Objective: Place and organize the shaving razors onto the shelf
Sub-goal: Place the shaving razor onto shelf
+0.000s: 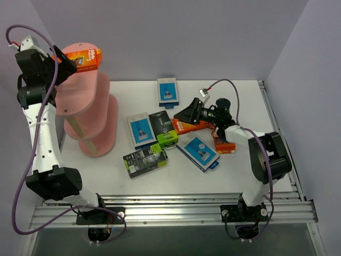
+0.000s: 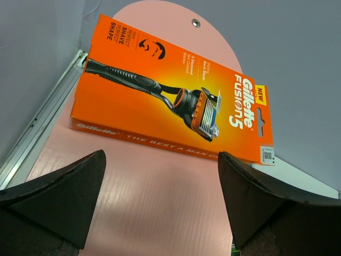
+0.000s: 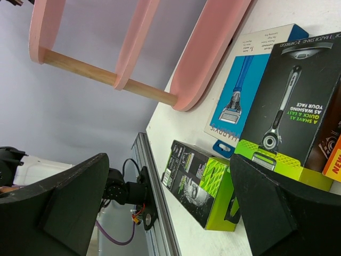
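On the top board of the pink shelf point(image 2: 160, 224), an orange razor pack point(image 2: 176, 90) lies flat at 12 o'clock from the left gripper point(image 2: 161, 154), whose jaws stand wide and empty. The right gripper point(image 3: 169, 160), also released, hovers over the packs point(image 1: 141, 129) on the table point(image 1: 240, 90).

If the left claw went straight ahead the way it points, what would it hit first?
Probably the orange razor pack on the shelf's top board, centred ahead of the open left claw; depth is unclear.
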Controlling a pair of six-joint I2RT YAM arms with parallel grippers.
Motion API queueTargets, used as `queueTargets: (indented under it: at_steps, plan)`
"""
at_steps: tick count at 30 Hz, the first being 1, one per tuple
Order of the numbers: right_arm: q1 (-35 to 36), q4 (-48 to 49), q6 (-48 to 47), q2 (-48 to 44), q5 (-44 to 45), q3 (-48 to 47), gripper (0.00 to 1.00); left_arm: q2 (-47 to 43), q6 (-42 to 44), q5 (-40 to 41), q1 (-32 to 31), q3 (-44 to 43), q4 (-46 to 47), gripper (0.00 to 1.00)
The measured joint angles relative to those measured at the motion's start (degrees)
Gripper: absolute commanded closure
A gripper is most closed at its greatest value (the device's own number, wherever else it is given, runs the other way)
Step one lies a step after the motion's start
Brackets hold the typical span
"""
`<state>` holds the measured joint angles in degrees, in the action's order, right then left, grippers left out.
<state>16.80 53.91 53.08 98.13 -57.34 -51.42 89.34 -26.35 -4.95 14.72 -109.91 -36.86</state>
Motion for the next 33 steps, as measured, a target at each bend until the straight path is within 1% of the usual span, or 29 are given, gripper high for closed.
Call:
queueTargets:
  at_steps: [14,33]
  plan:
    - [0.0,-0.1,-0.6,0.0,0.0,0.1,0.08,0.5,-1.6,-1.3,0.0,2.8,5.6,0.05]
    - [0.0,-0.2,-1.3,0.0,0.0,0.1,0.08,3.5,-1.8,-1.8,0.0,2.8,9.7,0.05]
